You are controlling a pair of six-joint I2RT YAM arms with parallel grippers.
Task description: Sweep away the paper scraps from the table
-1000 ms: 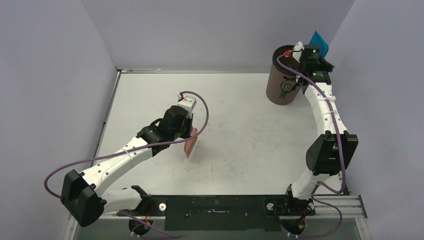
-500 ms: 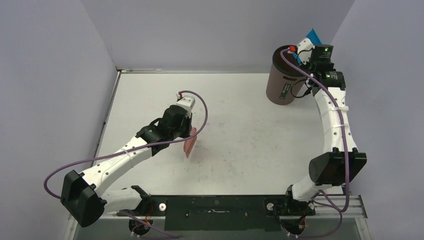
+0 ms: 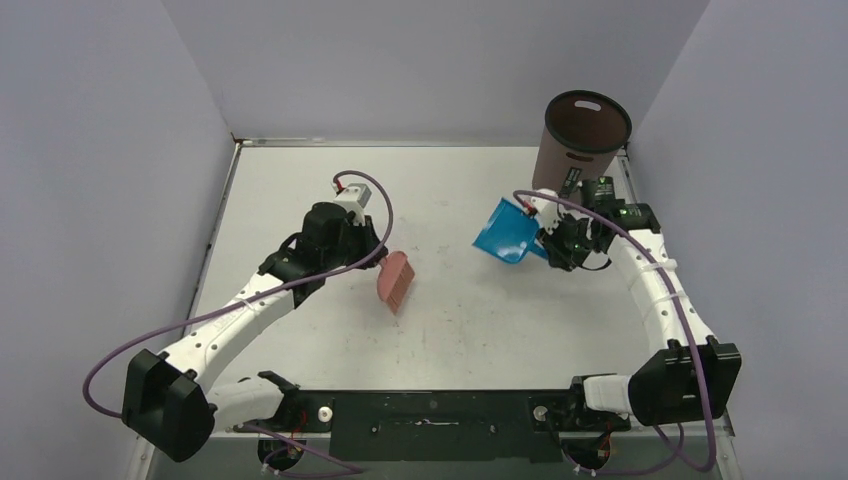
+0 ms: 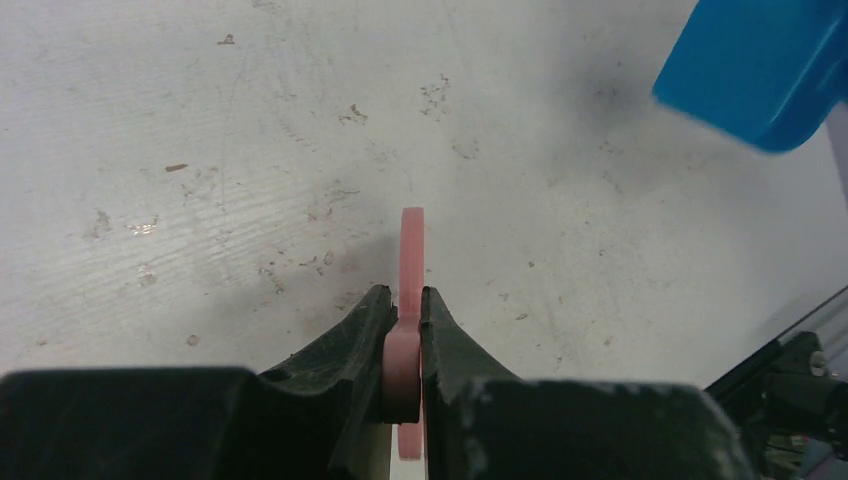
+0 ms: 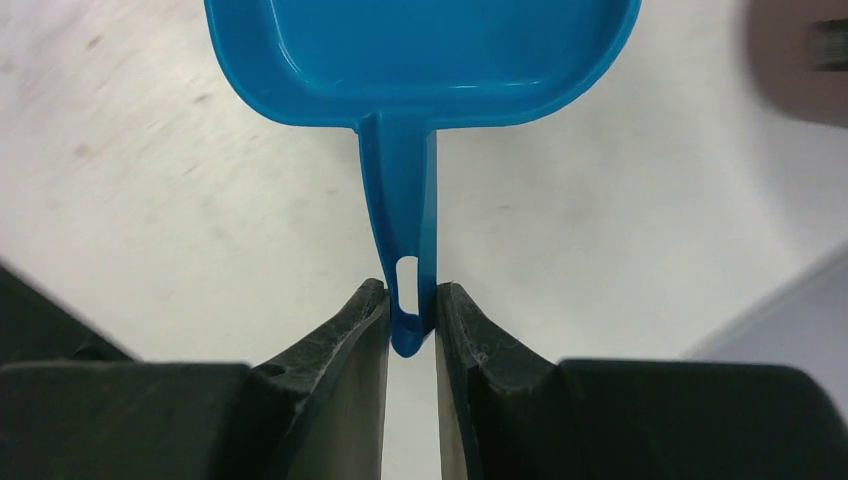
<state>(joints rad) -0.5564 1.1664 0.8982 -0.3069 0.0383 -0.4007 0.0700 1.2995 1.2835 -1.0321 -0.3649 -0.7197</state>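
The left gripper (image 4: 403, 300) clamps the pink brush (image 3: 396, 281), the right gripper (image 5: 412, 300) the blue dustpan (image 3: 505, 232); no scraps show, so parking both tools seems next.

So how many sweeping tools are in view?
2. The pink hand brush is in the left claw, centre-left; the blue dustpan is in the right claw, near the brown bin.

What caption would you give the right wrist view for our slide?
Right arm's black fingers pinch the handle of a blue plastic dustpan over the white tabletop.
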